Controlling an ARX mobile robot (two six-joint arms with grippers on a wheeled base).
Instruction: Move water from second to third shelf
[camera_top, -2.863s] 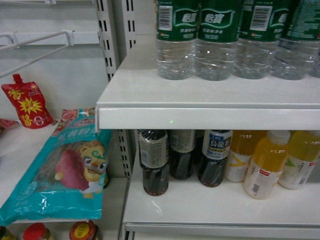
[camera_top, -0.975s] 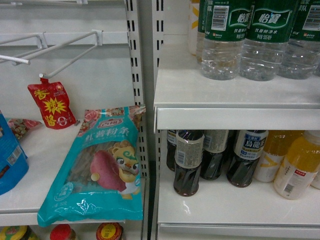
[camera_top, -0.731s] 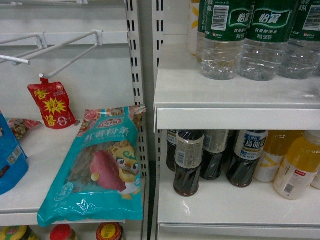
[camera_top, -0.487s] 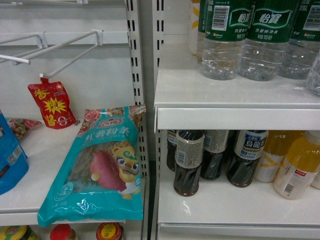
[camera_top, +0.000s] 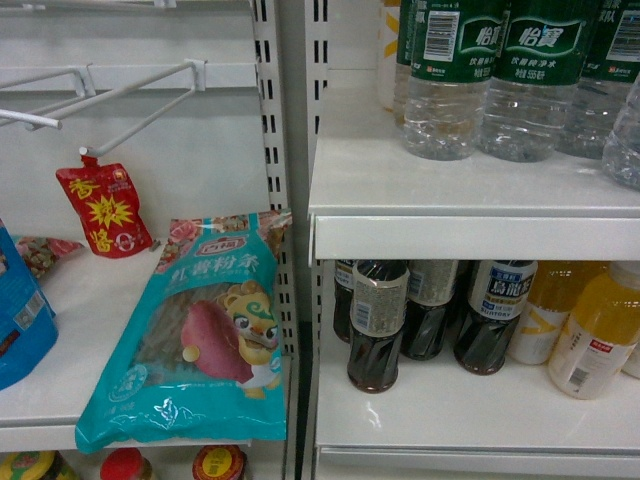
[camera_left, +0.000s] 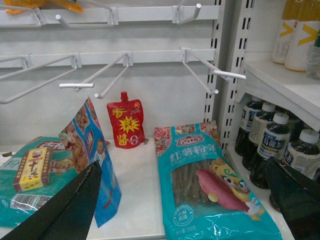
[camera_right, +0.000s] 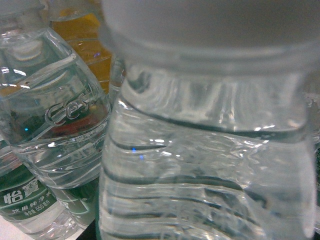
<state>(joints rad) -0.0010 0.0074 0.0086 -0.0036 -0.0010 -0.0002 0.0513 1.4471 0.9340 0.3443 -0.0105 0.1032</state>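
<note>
Right wrist: clear ribbed water (camera_right: 210, 165)

Super close on a water bottle (camera_right: 210, 165) here, it fills most of the shot: pale cap up top (blurry), clear ribbed shoulder below with glints on the plastic. Just left of it sits a second bottle (camera_right: 50, 125) with raised lettering on its shoulder and a green label (camera_right: 22, 197) lower down. Something yellow-orange (camera_right: 87, 37) shows behind them, too blurred to name.

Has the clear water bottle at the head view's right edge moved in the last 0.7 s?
Yes. The clear ribbed water bottle has come further left into view, toward the standing row on the white upper shelf.
</note>
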